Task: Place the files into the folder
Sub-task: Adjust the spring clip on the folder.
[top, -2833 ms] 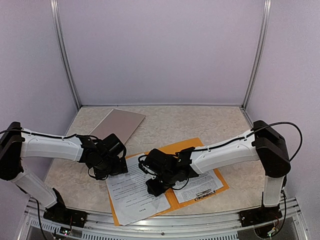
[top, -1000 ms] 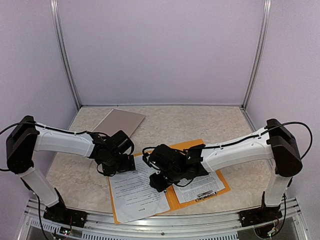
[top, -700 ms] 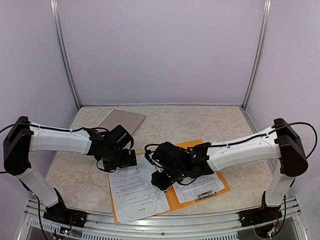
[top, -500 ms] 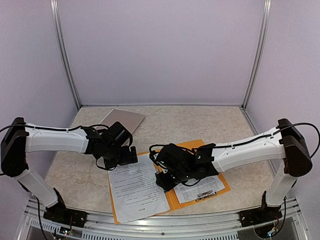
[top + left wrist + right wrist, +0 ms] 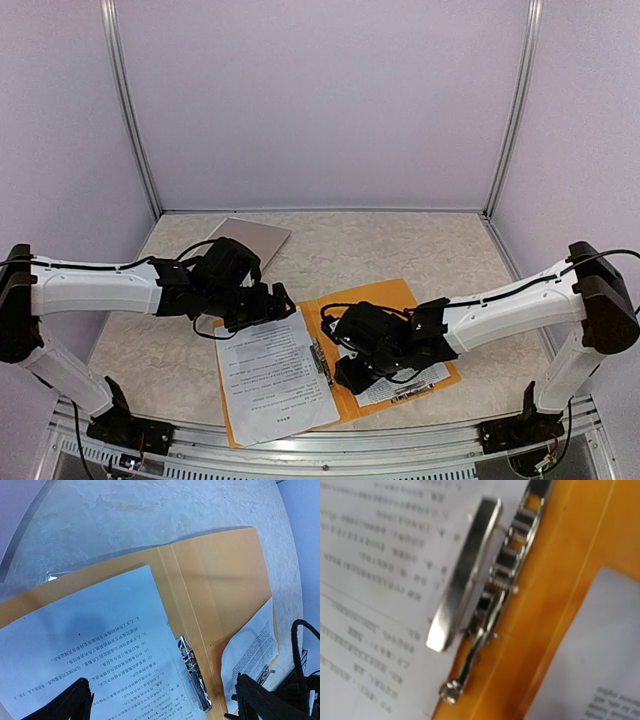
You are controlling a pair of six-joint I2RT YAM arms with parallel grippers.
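The open orange card folder [image 5: 400, 300] lies flat on the marbled counter [image 5: 400, 245]. One white printed sheet [image 5: 270, 375] is on its left half and sticks out past the near edge. A second white printed sheet [image 5: 415, 378] is on the right half.

Over the last second the right pincer [image 5: 350, 375] has slid rightward off the left sheet, baring the silver metal clip [image 5: 470, 570] at the spine. Its grip cannot be told. The left pincer [image 5: 163, 690] has swung in over the folder's far left corner, spread wide and holding nothing.

Both sheets look unmoved, so the papers probably still need squaring and clipping.
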